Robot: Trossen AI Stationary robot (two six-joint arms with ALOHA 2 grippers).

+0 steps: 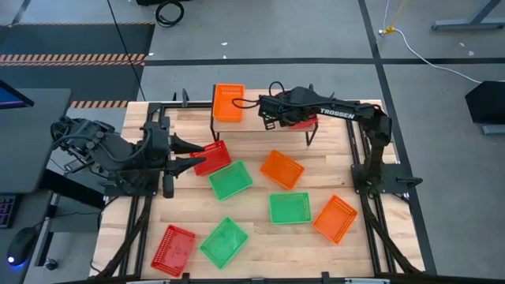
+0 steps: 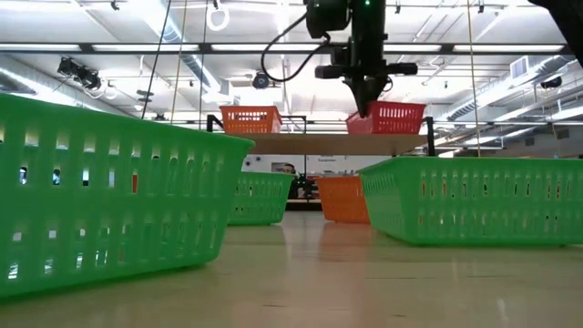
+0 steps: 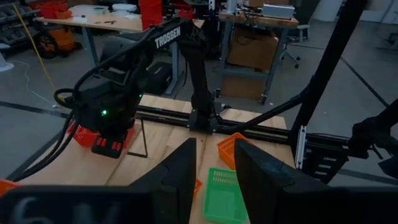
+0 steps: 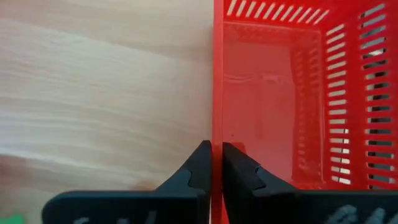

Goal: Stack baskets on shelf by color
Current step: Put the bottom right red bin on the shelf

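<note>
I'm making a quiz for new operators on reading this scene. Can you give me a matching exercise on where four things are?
Things:
1. right gripper
2. left gripper
3. rearmost orange basket
4. frontmost red basket

Places:
a. on the table, front corner on the left arm's side
b. on the shelf, at the left arm's end
c. over the table, beside the middle red basket
d. over the shelf's other end, fingers either side of the shelved red basket wall

Pairs: 1-d, 2-c, 3-b, 4-a
</note>
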